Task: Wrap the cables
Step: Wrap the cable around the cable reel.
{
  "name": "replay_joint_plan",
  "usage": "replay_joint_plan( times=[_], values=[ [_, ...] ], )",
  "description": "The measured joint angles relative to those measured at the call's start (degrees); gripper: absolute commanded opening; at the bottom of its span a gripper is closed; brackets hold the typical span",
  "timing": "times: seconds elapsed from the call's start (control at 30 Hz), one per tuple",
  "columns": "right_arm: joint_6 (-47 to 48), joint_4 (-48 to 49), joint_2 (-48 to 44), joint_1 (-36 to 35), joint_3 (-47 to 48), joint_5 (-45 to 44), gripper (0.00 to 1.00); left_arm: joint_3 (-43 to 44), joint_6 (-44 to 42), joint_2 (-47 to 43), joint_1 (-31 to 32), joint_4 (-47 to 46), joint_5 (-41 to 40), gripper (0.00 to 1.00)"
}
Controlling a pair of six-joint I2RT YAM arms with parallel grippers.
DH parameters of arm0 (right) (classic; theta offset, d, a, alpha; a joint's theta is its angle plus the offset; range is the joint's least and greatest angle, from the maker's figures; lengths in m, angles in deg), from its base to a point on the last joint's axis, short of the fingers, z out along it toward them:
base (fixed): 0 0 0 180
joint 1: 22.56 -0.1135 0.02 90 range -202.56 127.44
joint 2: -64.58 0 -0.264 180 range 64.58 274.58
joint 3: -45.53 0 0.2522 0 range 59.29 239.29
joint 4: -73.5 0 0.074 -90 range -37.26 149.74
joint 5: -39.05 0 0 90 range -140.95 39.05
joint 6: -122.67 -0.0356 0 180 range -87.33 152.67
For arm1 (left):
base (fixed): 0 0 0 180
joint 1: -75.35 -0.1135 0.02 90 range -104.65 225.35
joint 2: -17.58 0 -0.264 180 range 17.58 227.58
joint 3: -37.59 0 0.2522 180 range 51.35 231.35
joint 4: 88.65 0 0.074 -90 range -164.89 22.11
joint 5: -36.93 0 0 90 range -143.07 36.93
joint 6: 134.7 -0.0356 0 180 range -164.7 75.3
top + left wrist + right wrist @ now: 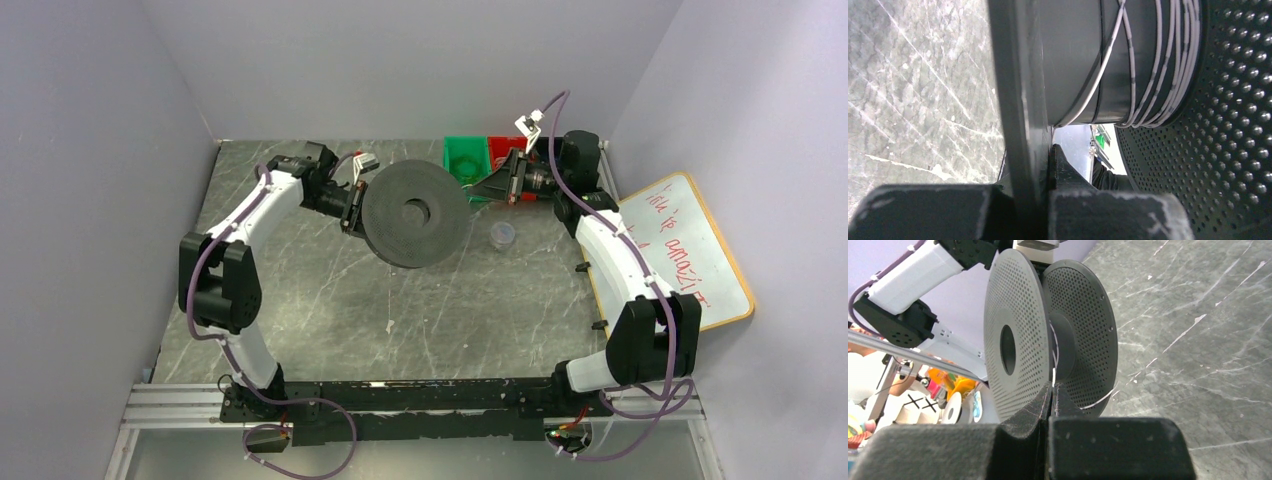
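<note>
Aloft, cables [1180, 65] around black spool [415, 240]

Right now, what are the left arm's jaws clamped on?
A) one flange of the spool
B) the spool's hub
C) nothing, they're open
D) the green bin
A: in the left wrist view the left jaws are shut on the edge of one spool flange, with the whitish wire wound on the hub beyond it.
</note>
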Motion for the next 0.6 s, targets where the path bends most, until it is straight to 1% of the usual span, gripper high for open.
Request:
replay_joint_plan(
  times=[0.27, 0.6],
  values=[
    [-1.36, 0.17, 0.00, 0.87, -0.04, 1.40, 0.00, 2.25, -5.44, 3.30, -0.04, 4.83, -0.09, 0.02],
    [-2.23, -0.02, 0.81, 2.60, -0.04, 2.80, 0.00, 6.45, -11.98, 4.85, -0.04, 11.10, 0.02, 0.02]
  ],
)
